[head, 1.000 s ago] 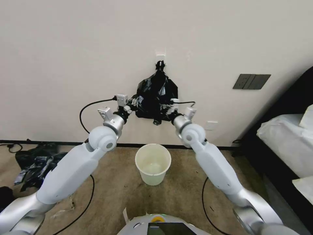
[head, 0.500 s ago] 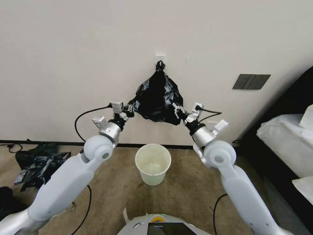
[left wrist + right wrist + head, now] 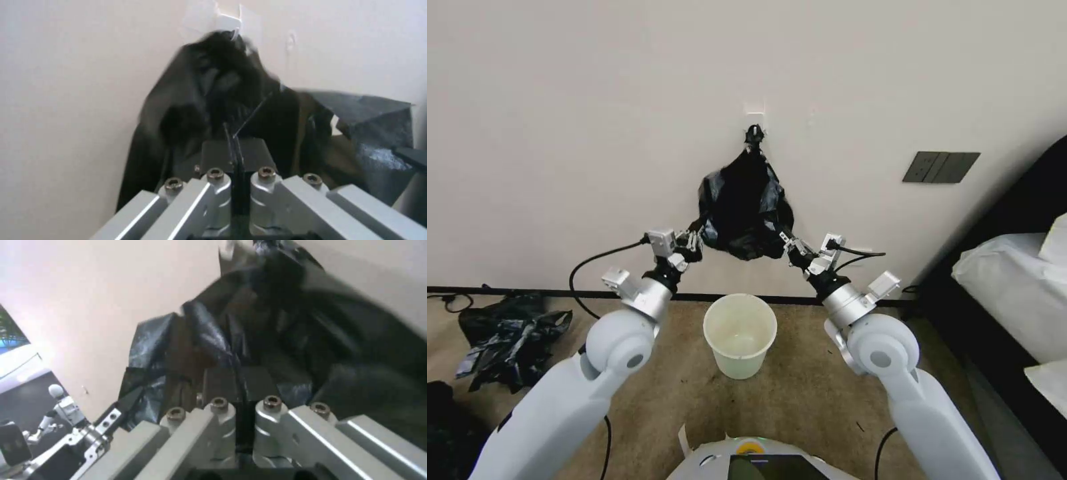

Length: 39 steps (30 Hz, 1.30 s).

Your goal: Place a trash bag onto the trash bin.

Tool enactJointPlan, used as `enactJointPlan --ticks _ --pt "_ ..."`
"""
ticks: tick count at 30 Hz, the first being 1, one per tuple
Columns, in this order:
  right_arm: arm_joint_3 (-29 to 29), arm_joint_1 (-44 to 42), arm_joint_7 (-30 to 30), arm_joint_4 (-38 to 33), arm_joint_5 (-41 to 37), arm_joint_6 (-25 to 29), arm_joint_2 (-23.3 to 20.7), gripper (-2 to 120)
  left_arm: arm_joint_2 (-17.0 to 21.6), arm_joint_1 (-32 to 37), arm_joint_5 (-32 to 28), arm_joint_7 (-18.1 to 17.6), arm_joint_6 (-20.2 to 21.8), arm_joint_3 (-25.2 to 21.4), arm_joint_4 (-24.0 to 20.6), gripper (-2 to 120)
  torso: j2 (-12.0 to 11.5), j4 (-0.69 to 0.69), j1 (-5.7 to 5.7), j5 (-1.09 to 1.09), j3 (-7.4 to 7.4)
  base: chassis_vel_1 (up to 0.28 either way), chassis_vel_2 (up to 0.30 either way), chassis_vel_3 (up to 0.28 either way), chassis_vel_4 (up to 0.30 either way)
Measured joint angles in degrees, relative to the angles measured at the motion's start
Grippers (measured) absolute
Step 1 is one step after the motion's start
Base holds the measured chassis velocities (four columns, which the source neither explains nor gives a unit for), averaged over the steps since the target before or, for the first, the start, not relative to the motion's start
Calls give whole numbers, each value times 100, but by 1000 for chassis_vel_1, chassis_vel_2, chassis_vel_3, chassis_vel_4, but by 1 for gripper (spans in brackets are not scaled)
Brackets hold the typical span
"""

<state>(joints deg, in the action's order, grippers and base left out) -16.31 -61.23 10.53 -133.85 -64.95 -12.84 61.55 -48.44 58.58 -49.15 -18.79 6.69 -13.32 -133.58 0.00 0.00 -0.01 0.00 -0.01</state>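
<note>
- Black, glossy and wrinkled, the trash bag (image 3: pixel 746 212) hangs against the cream wall (image 3: pixel 594 120) from a small white hook (image 3: pixel 754 110), gathered to a narrow neck at its top and bulging lower down.
- The left gripper (image 3: pixel 694 239) is raised to the bag's lower left edge; in the left wrist view its two dark pads (image 3: pixel 251 151) are pressed together with a thin fold of the black plastic caught between them.
- The right gripper (image 3: pixel 788 240) is at the bag's lower right edge; in the right wrist view its pads (image 3: pixel 259 381) are likewise closed tight on the film, though the plastic there is blurred, so how much of it is pinched is hard to say.
- The bag's lower part is spread between the two grippers, which stand apart on either side of it, and its bottom sags between them.
- The trash bin (image 3: pixel 740 335), round and cream-white, stands upright on the brown carpet (image 3: pixel 800 400) below the bag and between the two arms, well apart from the bag; its inside looks empty.
- A crumpled black plastic pile (image 3: pixel 507 333) with blue-grey patches lies on the carpet at the far left, near the skirting.
- A dark switch plate (image 3: pixel 940 167) sits on the wall to the right.
</note>
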Motion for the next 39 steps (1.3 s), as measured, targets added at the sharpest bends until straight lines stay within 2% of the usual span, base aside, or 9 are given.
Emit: enactJointPlan --ticks 7,11,14,18,23,39 --pt "46 -111 6 -82 121 1 74 0 -53 -27 126 57 -49 69 99 0 0 0 0 0 0 0 0 0 0" --pt "54 -120 2 7 186 7 106 0 -143 -413 161 104 -54 281 431 0 0 0 0 0 0 0 0 0 0" --pt "99 -119 0 172 233 45 147 0 -252 -873 165 121 -61 546 883 0 0 -2 1 1 1 0 0 0 0" --pt "135 -138 -5 251 270 67 193 0 -369 -1139 172 125 -61 787 1120 0 0 -1 1 1 1 0 0 0 0" --pt "190 -183 -14 372 333 92 308 0 -534 -1214 300 158 -89 969 1311 0 0 -1 1 0 1 0 0 0 0" --pt "483 84 -88 764 693 249 601 0 -722 -1307 414 212 -206 1090 1656 0 0 0 1 0 1 0 0 0 0"
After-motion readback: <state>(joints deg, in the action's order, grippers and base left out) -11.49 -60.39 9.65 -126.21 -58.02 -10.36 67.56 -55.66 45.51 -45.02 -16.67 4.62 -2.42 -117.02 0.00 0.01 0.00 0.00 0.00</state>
